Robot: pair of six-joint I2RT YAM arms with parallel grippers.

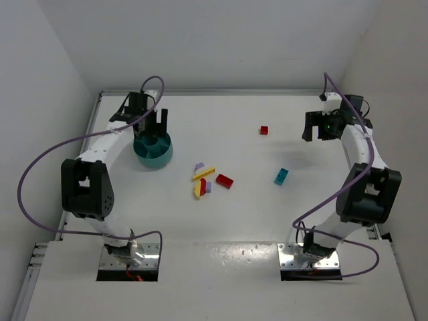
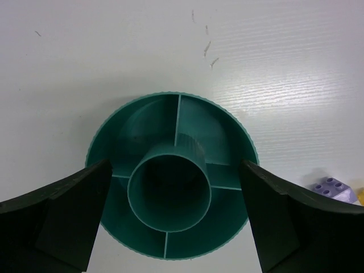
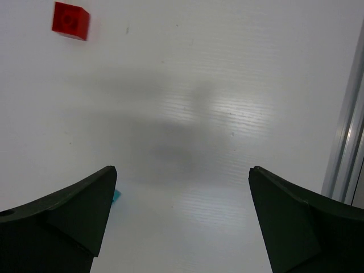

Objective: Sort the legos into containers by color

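Nothing is sorted yet, as I read it. My left gripper (image 1: pixel 154 129) hangs right above the bowl (image 1: pixel 160 159), fingers spread wide to either side of it and pinching nothing, and the compartments (image 2: pixel 207 133) I can see hold nothing. My right gripper (image 1: pixel 316 136) hovers over bare table (image 1: pixel 267 221) at the far right, fingers equally spread and empty. The legos all lie loose: a touching cluster (image 1: pixel 202 180) of yellow, red and lilac pieces just right of the bowl; a red brick (image 1: pixel 225 180) beside it; a teal block (image 1: pixel 281 176) further right; and a small red block (image 1: pixel 264 130) apart, nearest the right gripper. I would start with that lone red block, since both fingers have room round it; I would come straight down, square to its sides, and close low. In the cluster I would take outer pieces first, or a finger will shove the neighbours. The bowl sits close to the left wall, and the rail (image 3: pixel 347 125) runs just beside my right gripper; the open room is mid-table. The left arm should clear the bowl before the right one brings anything over.
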